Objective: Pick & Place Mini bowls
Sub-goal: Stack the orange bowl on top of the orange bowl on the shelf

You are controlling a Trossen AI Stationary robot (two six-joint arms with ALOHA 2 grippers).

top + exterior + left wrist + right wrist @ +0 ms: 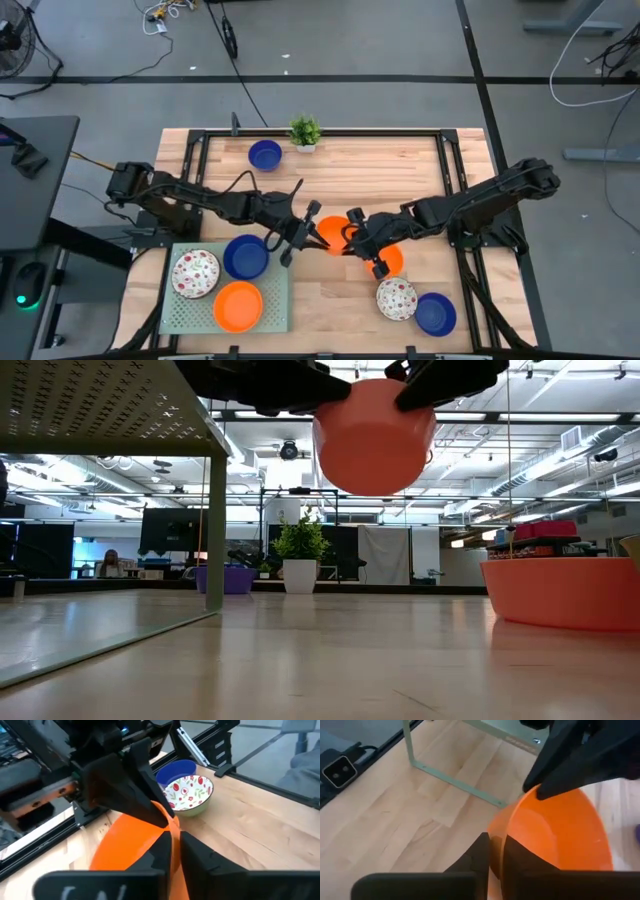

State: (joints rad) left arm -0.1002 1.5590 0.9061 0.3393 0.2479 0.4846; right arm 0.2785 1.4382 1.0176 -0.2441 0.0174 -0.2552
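A: Where is the orange bowl (333, 234)?
B: It hangs in the air over the middle of the wooden table (390, 170), between the two arms. From table height its smooth rounded underside shows well clear of the boards.

A: Who has it?
B: Both. The left gripper (307, 226) pinches one edge of the thin rim, its dark fingers pressed on either side of the wall. The right gripper (352, 232) pinches the same edge close by, the same way.

A: And the other bowls?
B: A second orange bowl (390, 260) sits on the table just right of the held one. Nearer, a speckled bowl (396, 298), white with red dots, touches a blue bowl (436, 313). A far blue bowl (265, 154) stands beside the plant (305, 131).

A: The tray?
B: The pale green perforated tray (278, 305), raised on thin legs at the near left, carries three bowls: one speckled (195, 273), one blue (246, 256), one orange (238, 306), all round and shallow.
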